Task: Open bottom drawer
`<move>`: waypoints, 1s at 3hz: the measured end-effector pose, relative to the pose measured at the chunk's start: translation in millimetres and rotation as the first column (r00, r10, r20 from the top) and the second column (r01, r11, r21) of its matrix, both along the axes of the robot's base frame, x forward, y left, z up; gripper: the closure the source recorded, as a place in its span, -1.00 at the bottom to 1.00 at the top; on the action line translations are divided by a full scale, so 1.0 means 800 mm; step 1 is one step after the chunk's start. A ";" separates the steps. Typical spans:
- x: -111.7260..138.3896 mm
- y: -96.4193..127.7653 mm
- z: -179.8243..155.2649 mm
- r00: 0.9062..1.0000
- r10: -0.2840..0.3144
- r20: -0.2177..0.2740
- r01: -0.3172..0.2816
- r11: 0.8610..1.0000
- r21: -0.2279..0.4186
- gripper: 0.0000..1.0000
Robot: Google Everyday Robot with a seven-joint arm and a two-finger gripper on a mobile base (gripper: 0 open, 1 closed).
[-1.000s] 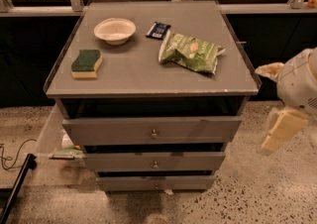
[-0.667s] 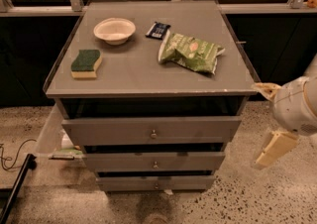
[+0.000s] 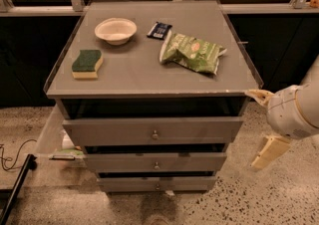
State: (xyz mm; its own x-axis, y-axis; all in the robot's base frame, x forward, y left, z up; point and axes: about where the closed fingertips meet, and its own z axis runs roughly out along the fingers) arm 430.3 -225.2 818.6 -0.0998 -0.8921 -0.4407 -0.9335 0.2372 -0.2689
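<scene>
The end effector (image 3: 254,128) hangs off the right front corner of the desk (image 3: 149,77), level with the drawer fronts. Its two cream fingers (image 3: 269,152) stand well apart, one near the desk's edge and one lower down, with nothing held between them. It touches no drawer.

The bottom drawer (image 3: 124,184) lies lower and to the left of the end effector, just above the speckled floor (image 3: 279,196). It has the slimmest grey front, with a small round knob (image 3: 157,186) at its centre. Above it sit the middle drawer (image 3: 124,162) and the top drawer (image 3: 109,131), the latter about level with the end effector. Dark gaps show over each front.

Up and to the left of the end effector, on the desk, the nearest thing is a green snack bag (image 3: 192,52); its print cannot be read. Beyond it lie a small dark packet (image 3: 159,30), also unreadable, a pale bowl (image 3: 115,30), and farthest left a green and yellow sponge (image 3: 87,63). Nothing stands between the end effector and the drawer fronts. Far to the left, a cable (image 3: 10,157) trails on the floor.
</scene>
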 end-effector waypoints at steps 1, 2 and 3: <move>-0.007 0.004 0.002 1.000 0.010 0.012 -0.011 1.000 0.015 -1.00; -0.016 0.011 -0.038 1.000 0.012 0.019 -0.013 0.998 0.064 -1.00; -0.022 0.013 -0.097 0.999 -0.017 0.039 0.013 0.992 0.124 -1.00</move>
State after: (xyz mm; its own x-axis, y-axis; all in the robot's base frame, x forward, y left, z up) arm 412.3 -214.6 740.7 -0.0931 -0.8289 -0.5516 -0.9188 0.2850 -0.2731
